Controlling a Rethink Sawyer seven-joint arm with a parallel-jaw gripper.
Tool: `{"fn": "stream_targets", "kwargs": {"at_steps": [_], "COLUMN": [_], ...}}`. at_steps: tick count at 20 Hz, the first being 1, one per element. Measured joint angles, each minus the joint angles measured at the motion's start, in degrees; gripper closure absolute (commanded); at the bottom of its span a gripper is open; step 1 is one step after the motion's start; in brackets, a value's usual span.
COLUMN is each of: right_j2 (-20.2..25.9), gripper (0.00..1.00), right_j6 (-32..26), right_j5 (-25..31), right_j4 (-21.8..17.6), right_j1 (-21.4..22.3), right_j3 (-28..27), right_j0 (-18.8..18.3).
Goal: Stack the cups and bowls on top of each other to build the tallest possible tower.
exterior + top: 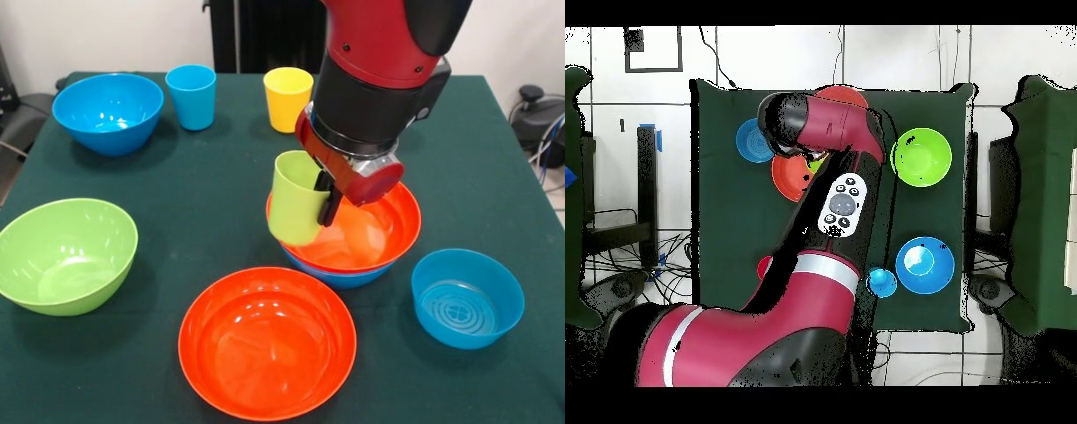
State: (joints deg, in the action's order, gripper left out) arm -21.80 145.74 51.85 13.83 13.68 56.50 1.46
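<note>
My gripper point(321, 200) is shut on the rim of the lime green cup point(297, 208). It holds the cup tilted, just above the left rim of the tower. The tower is an orange bowl point(375, 234) nested in a blue bowl point(340, 276), at the table's middle. A second orange bowl point(267, 343) lies in front of it. The lime green bowl point(64, 254) sits at the left and a small blue bowl point(466, 297) at the right. A deep blue bowl point(108, 110), the blue cup point(191, 95) and the yellow cup point(288, 97) stand at the far side. The red cup is hidden.
In the overhead view the arm point(827, 190) covers the table's middle and hides the gripper. There the green bowl point(920, 157), deep blue bowl point(925, 264), blue cup point(882, 282) and small blue bowl point(751, 140) show around it. The table is dark green cloth point(203, 190).
</note>
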Motion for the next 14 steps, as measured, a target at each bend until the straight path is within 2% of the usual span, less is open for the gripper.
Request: {"fn": "stream_targets", "kwargs": {"at_steps": [14], "right_j2": [0.48], "gripper": [1.0], "right_j6": [0.0], "right_j5": [-1.51], "right_j4": [-0.11], "right_j1": [0.12], "right_j3": [1.65], "right_j0": [1.02]}}
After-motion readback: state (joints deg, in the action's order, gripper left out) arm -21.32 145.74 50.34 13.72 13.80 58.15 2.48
